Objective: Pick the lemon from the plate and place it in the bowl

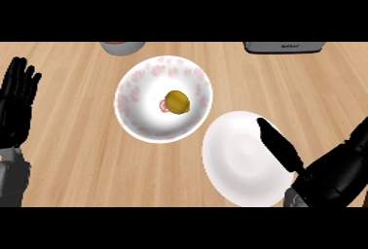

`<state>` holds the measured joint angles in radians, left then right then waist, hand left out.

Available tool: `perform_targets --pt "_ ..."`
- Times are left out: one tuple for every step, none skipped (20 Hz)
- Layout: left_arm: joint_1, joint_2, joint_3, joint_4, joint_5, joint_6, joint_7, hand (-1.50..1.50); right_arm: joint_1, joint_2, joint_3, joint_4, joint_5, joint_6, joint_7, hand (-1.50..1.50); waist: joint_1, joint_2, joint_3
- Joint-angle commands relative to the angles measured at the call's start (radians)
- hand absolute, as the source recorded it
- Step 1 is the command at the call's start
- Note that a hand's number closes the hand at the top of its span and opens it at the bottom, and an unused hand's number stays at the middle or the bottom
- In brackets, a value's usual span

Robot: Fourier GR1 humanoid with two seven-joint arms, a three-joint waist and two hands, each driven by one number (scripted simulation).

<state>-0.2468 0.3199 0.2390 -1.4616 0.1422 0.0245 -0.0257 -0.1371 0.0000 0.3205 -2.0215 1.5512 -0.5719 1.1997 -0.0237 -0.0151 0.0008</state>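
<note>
A yellow-brown lemon (176, 101) lies in the middle of a white bowl with pink flower marks (137, 80), at the centre of the wooden counter. Just right of and below it sits a plain white plate (233, 160) with nothing on it. My right hand (332, 175) comes in from the lower right, open and holding nothing, with its thumb stretched over the plate's right part. It is well apart from the lemon. My left hand (18, 104) rests open at the left edge, fingers up.
A grey cup (122, 47) stands at the top edge, left of centre. A grey appliance (283, 47) sits at the top right. Bare wooden counter lies between the bowl and my left hand.
</note>
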Motion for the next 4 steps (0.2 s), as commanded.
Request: perform_targets --pt "0.014 0.023 0.014 -0.023 0.017 -0.017 0.032 0.0 0.207 0.0 0.134 -0.173 0.044 -0.134 0.186 -1.5 -0.013 -0.005 0.001" --pt "0.036 -0.018 0.0 -0.009 0.0 0.002 -0.024 0.0 0.26 0.0 0.12 -0.208 0.039 -0.155 0.166 -1.5 -0.018 0.0 0.0" --pt "0.001 0.024 0.026 0.002 0.013 -0.009 0.007 0.0 0.283 0.0 0.173 -0.254 0.071 -0.142 0.174 -1.5 -0.019 0.0 -0.001" --pt "0.017 0.026 0.033 -0.025 0.026 -0.014 0.015 0.0 0.376 0.0 0.19 -0.272 0.07 -0.202 0.126 -1.5 -0.019 -0.003 0.001"
